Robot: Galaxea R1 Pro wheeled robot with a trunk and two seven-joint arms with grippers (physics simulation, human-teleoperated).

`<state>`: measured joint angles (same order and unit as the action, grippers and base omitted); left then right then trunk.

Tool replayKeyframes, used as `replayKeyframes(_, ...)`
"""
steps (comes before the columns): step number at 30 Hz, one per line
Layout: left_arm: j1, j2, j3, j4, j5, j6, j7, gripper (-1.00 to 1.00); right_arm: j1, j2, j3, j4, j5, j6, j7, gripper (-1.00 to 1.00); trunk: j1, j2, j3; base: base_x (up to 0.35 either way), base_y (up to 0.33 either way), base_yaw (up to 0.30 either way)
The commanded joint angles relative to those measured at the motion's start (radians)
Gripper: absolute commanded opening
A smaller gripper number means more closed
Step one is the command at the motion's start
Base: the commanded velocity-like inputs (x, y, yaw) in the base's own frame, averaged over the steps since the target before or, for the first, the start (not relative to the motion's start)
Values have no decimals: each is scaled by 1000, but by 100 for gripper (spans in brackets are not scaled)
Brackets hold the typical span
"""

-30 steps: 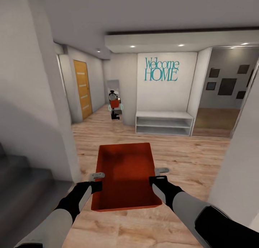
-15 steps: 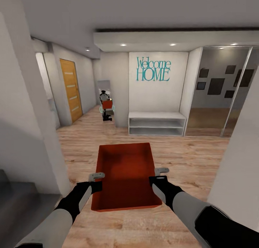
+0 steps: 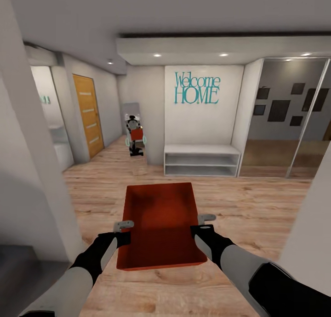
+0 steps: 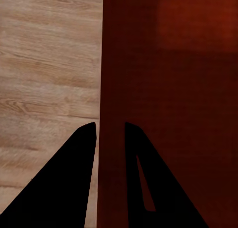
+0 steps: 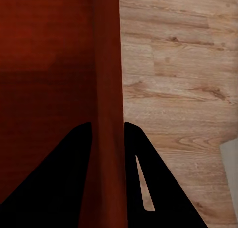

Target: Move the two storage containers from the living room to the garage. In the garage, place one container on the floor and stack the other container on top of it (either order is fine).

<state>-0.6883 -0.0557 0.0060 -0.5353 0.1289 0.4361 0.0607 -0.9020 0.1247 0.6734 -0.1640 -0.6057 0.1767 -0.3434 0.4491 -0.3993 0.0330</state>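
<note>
I carry one orange-red storage container [image 3: 160, 220] level in front of me, above the light wood-plank flooring. My left gripper [image 3: 123, 232] is shut on its left wall, and my right gripper [image 3: 198, 225] is shut on its right wall. In the left wrist view the container's wall [image 4: 110, 64] runs between the two dark fingers [image 4: 82, 153]. The right wrist view shows the other wall [image 5: 107, 64] pinched the same way between the fingers [image 5: 134, 153]. The bin is empty inside.
I am in a hallway with a white low shelf bench [image 3: 201, 159] under a "Welcome HOME" wall sign [image 3: 196, 88]. A wooden door [image 3: 86, 114] stands at left, a mirrored sliding door [image 3: 285, 119] at right. Pale walls [image 3: 32, 179] flank me closely on both sides.
The whole view has shifted: the left wall and dark steps slid out to the left and the hallway opened up. The container and both grippers keep the same hold.
</note>
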Motion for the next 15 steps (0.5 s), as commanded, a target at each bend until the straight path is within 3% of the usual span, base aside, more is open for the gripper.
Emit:
replayKeyframes(1,0,0,14,0,-17,7,48,-100,0,0,17,-15,-1,6,-5,-100,1,-1,0,326,0,0)
replayKeyframes(15,0,0,14,0,-17,7,48,-100,0,0,17,-15,-3,6,-5,-100,1,-1,0,326,0,0)
